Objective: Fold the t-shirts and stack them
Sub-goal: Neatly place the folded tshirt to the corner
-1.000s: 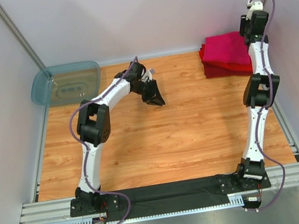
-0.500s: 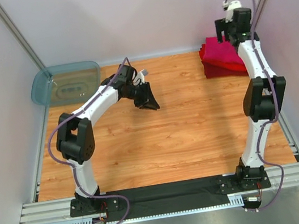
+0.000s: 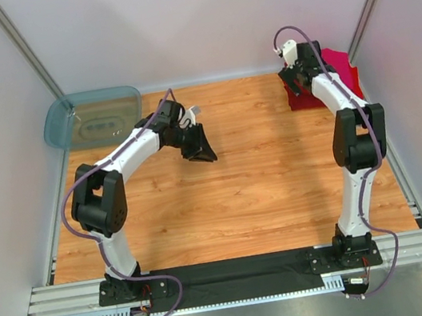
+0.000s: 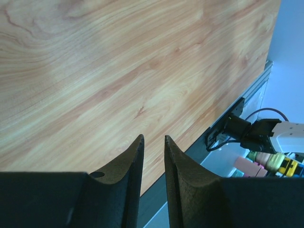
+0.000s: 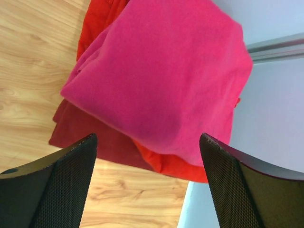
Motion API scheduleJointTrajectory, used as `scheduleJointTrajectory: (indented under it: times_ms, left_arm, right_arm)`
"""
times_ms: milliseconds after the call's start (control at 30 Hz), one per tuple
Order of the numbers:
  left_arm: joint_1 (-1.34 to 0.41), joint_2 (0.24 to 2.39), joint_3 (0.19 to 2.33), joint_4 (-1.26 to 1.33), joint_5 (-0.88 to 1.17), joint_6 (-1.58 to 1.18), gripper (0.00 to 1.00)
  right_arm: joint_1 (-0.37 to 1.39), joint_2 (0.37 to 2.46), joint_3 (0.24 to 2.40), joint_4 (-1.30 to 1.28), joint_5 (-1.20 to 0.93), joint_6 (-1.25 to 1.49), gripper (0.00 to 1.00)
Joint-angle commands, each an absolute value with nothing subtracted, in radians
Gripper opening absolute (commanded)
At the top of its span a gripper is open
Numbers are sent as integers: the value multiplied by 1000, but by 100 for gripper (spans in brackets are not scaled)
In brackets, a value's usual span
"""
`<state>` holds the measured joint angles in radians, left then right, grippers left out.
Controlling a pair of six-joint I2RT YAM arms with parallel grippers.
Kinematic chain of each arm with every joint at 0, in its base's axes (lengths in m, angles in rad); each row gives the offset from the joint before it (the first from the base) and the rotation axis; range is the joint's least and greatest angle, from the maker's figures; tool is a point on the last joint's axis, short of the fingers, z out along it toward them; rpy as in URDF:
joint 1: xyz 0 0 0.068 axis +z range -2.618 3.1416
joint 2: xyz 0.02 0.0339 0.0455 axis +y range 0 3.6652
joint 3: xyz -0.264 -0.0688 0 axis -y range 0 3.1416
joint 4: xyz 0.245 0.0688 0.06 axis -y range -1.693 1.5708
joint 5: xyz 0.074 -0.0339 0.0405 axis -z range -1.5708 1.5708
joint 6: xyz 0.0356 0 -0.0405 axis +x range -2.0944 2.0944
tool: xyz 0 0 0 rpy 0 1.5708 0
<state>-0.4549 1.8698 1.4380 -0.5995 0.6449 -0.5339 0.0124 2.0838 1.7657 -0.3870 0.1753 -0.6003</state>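
Observation:
A magenta-pink folded t-shirt (image 5: 161, 80) lies on top of folded red t-shirts (image 5: 97, 137) in the far right corner of the table; the stack also shows in the top view (image 3: 339, 65). My right gripper (image 5: 147, 137) is wide open and empty, hovering over the stack's near-left edge; in the top view my right gripper (image 3: 293, 79) is at the stack's left side. My left gripper (image 4: 153, 138) is empty, its fingers almost together with a narrow gap, above bare wood; in the top view my left gripper (image 3: 201, 153) is left of the table's centre.
A translucent blue-grey tub (image 3: 95, 116) stands at the far left corner. White walls and metal posts close in the table (image 3: 265, 189) on three sides. The right arm's base (image 4: 247, 133) and the table's near edge show in the left wrist view.
My right gripper has swung left and down from over the stack's back right to its left edge. My left gripper has drifted slightly left and its elbow has swung left.

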Motion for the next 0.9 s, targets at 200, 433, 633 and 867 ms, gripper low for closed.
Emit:
scheduleJointTrajectory:
  times_ms: [200, 433, 633, 867]
  left_arm:
    - [-448, 1919, 1489, -558, 666, -531, 31]
    - [-430, 1947, 1497, -554, 667, -537, 30]
    - [-428, 1965, 1519, -551, 676, -548, 30]
    - [-428, 1973, 1531, -543, 686, -557, 30]
  right_arm:
    - [80, 2175, 1813, -224, 253, -813, 89]
    - [84, 2255, 1913, -203, 310, -845, 58]
    - [84, 2250, 1942, -161, 367, -847, 24]
    - [57, 2252, 1999, -158, 399, -825, 17]
